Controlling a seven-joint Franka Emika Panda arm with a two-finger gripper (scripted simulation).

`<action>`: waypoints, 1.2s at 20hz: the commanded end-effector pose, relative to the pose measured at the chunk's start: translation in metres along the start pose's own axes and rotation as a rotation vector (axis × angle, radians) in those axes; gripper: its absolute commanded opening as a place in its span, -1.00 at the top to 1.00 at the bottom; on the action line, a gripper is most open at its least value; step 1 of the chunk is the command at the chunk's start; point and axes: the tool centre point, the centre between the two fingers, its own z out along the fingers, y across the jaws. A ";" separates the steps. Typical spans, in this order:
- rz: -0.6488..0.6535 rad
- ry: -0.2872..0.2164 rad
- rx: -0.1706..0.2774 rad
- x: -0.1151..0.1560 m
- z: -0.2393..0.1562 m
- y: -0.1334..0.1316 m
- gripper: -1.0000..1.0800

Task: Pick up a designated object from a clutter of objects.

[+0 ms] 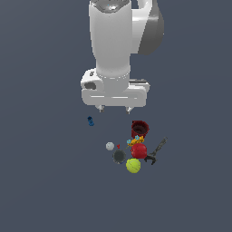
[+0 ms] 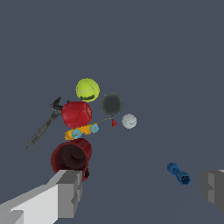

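Stretching flat and bare in every direction, the dark blue-grey desk [image 1: 41,181] fills both views, with no walls or room visible beyond it. The white arm hangs above it with the jaws [image 1: 114,108] spread wide, holding nothing, well above the objects.

The apple [image 1: 139,151] sits on the desk in the middle of the clutter, below the jaws and off toward the exterior view's right, clear of both fingertips [image 1: 100,108]. Closest to the jaws in that group is the dark red cup [image 1: 140,129], standing upright in the wrist view with its mouth facing the camera, just in front of one fingertip. Between cup and apple lies an orange-blue toy [image 1: 134,141], touching or nearly touching the apple. A tennis ball [image 1: 133,166] rests just beyond the apple on its far side from the jaws. A black wrench [image 1: 156,152] lies at an angle beside the apple; a grey disc [image 1: 119,156] sits on the apple's other side, with a tiny red cone [image 2: 113,123] and a small grey ball [image 1: 110,146] near it. A blue piece [image 1: 90,121] lies alone, well apart from the cluster, near the other fingertip
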 end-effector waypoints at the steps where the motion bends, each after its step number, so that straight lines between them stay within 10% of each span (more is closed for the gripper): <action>1: -0.014 -0.002 -0.006 0.007 0.015 -0.009 -0.92; 24: -0.160 -0.015 -0.022 0.041 0.182 -0.115 -0.92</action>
